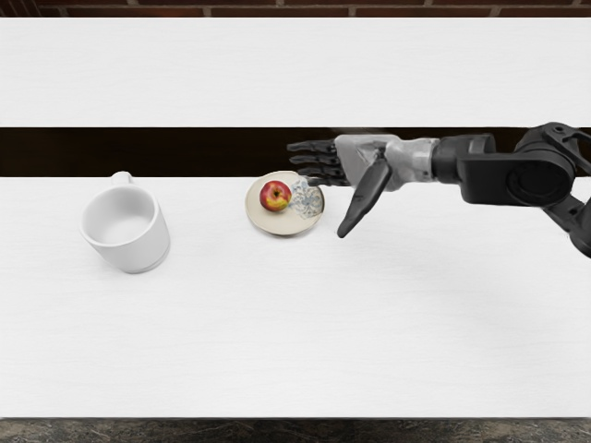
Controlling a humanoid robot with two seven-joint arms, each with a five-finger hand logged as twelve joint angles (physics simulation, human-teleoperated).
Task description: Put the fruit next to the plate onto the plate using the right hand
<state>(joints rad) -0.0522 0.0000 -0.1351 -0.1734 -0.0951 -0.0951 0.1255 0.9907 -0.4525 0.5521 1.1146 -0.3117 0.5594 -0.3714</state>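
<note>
**On the plate, one apple; right hand open just beside it**

Nearest of all, below the right hand (349,166), a broad stretch of the white counter (295,332) lies bare. Farther back and well off to the hand's fingertip side stands one white mug (125,229), its pale inside showing and its handle on the far side.

Next comes one small cream plate (274,227), just past the fingertips. It holds one red-and-yellow apple (275,195), which sits well within the rim. Beside the apple, on the side towards the hand, is a blue-and-white patterned patch (307,200). Whether that is a separate thing or part of the plate cannot be told.

One hand is in view, the right. Its arm (503,171) comes in from the right edge. The dark fingers (309,159) are stretched out and spread, gripping nothing, and the thumb (362,196) points down near the plate's edge. They appear not to touch the apple.

Beyond the hand runs a dark gap, then a second white counter (295,74), then one strip of brick wall (295,7).
</note>
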